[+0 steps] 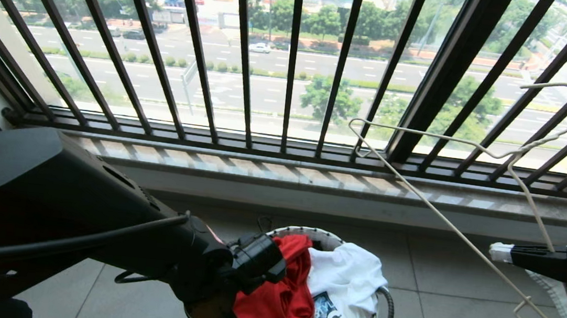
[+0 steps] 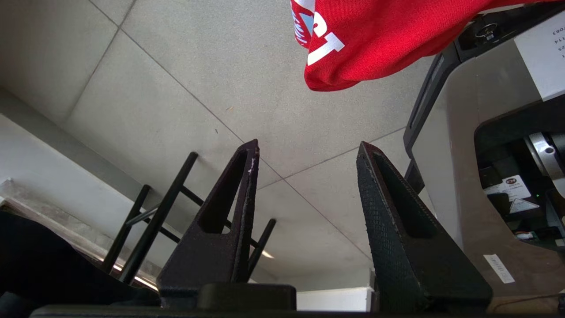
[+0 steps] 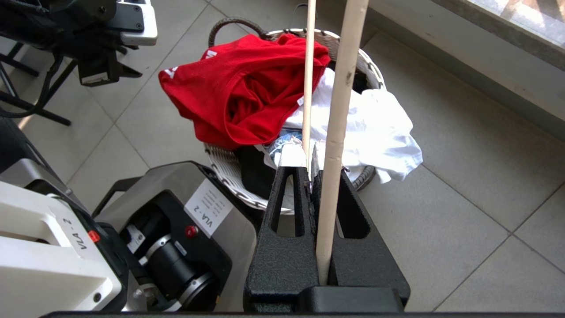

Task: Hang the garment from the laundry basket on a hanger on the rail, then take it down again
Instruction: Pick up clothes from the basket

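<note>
The red garment [image 1: 274, 295] lies bunched over the left rim of the laundry basket [image 1: 302, 230], its white lettering showing on a hanging fold [image 2: 388, 39]. My left gripper [image 2: 308, 143] is open and empty, low beside the basket, with the garment off past its fingertips; its wrist [image 1: 251, 266] covers part of the cloth. My right gripper [image 3: 312, 170] is shut on the pale wire hanger [image 3: 342, 88] and holds it up at the right [image 1: 527, 148], hook uppermost. From there the garment [image 3: 238, 92] and the basket [image 3: 229, 168] lie below. The rail is out of view.
A white T-shirt with a blue graphic [image 1: 349, 282] fills the basket's right side. The black barred window railing [image 1: 292, 75] and a stone ledge [image 1: 313, 175] stand just beyond. My grey base [image 3: 176, 207] sits against the basket. Black stand legs [image 2: 154, 221] are on the tiled floor.
</note>
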{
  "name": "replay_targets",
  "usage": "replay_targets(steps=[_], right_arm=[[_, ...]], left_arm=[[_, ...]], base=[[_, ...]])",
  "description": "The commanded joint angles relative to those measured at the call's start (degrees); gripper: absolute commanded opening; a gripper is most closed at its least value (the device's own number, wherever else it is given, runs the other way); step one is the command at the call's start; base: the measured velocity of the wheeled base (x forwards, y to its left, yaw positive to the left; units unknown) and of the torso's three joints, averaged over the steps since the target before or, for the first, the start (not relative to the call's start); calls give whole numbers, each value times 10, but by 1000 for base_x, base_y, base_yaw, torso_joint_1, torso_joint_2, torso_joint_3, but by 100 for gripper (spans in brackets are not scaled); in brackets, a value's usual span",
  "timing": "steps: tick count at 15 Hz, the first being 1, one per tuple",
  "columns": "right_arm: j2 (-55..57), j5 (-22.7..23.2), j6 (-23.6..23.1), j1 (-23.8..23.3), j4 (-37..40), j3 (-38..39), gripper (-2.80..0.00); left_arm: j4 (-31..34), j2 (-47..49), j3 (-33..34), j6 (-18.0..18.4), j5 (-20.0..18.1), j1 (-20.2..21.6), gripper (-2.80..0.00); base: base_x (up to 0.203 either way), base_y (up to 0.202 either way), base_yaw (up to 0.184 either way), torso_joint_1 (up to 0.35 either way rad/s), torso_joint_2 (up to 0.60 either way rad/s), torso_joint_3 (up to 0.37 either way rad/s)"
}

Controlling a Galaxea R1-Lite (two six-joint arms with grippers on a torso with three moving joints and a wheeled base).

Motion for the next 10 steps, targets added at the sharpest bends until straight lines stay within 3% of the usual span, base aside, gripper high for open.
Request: replay_targets(steps=[1,3,5,7,8,10], right_arm=[[6,2,-2,-1,0,0,-280],[9,-12,-2,-3,0,0,-280],[11,-16,-2,-2,0,0,-280],[11,-17,-2,-2,0,3,-280],[9,-17,-3,-1,0,3,-280],[3,-17,-3,3,0,3,-280]], left_arm=[[1,-21,-3,11,1,17,0],[-2,-60,-6,9,-8,18,0],[-6,-74,-25,5,-73,18,0],[-23,-67,-32,-6,-106,23,0],[-57,-65,-26,-4,-115,27,-280],[-91,-63,-16,8,-122,33,-280]], base=[[0,0,0,0,0,0],[0,0,0,0,0,0],[0,0,0,0,0,0],[0,0,0,0,0,0],[0,0,0,0,0,0],[0,0,0,0,0,0]])
